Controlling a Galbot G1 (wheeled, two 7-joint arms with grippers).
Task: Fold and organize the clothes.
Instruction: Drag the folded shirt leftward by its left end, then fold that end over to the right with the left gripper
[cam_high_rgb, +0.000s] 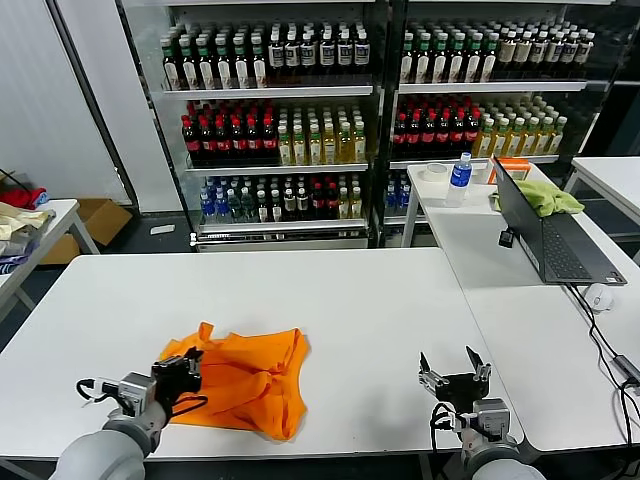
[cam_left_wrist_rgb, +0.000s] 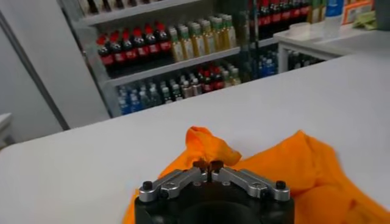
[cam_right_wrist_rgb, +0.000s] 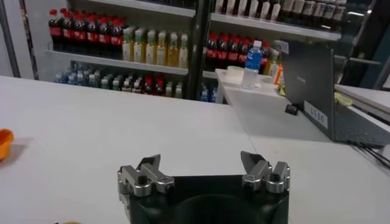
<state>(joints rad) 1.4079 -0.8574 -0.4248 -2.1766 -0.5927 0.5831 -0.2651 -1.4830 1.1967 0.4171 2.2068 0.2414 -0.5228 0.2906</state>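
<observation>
The clothes are one bright orange T-shirt (cam_high_rgb: 250, 380), crumpled near the front edge of the white table (cam_high_rgb: 340, 300). My left gripper (cam_high_rgb: 190, 368) sits at the shirt's left edge, shut on a raised fold of it. In the left wrist view the closed fingertips (cam_left_wrist_rgb: 214, 165) pinch the base of an orange peak, and the rest of the T-shirt (cam_left_wrist_rgb: 292, 164) spreads beyond it. My right gripper (cam_high_rgb: 453, 362) hovers low over bare table to the right of the shirt, open and holding nothing. In its own view the right gripper (cam_right_wrist_rgb: 201, 161) faces bare table, with a sliver of the T-shirt (cam_right_wrist_rgb: 5, 143) at the picture's edge.
A second table on the right holds an open laptop (cam_high_rgb: 545, 235), a mouse (cam_high_rgb: 598, 296) with cables, a yellow-green cloth (cam_high_rgb: 548, 197) and a water bottle (cam_high_rgb: 459, 172). Drink coolers (cam_high_rgb: 300, 110) line the back. A side table with a fabric pile (cam_high_rgb: 20, 215) stands far left.
</observation>
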